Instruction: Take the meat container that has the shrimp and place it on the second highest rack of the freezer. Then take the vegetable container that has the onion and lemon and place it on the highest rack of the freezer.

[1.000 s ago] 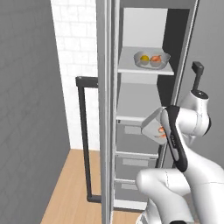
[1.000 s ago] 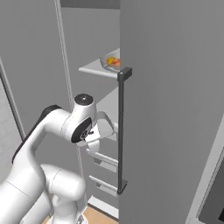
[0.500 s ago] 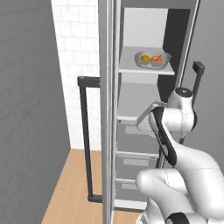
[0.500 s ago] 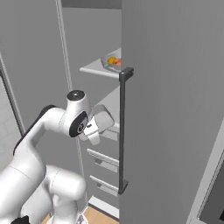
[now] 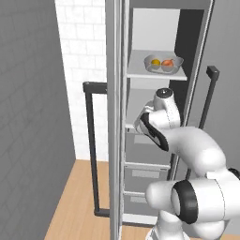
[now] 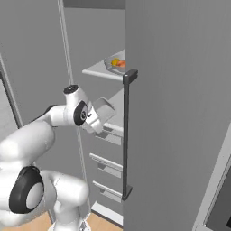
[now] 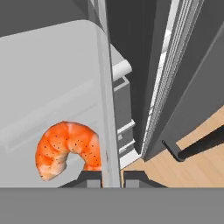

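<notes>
I have the pincer clamped on the near wall of the meat container, one dark tip on each side of the thin clear rim. The jaws stand close together with only that wall between them. Inside the tray, the shrimp lies curled against the floor, close to the gripped wall and on the left of the hand view.

From the left base view the arm reaches up into the open freezer, and the hand sits at the front edge of the second highest rack. The pale container shows at the hand there, over that rack's front edge; I cannot tell whether it rests on the rack. In the right base view the same tray is tilted at the end of the wrist, just in front of the shelf edge and above the grey drawers.

On the highest rack the vegetable container stands toward the right side of the shelf. The lemon lies on its left and the onion just beside it on the right, both inside the bowl.

The freezer door stands open to the right of the arm, its black bar handle running upright near the hand
</notes>
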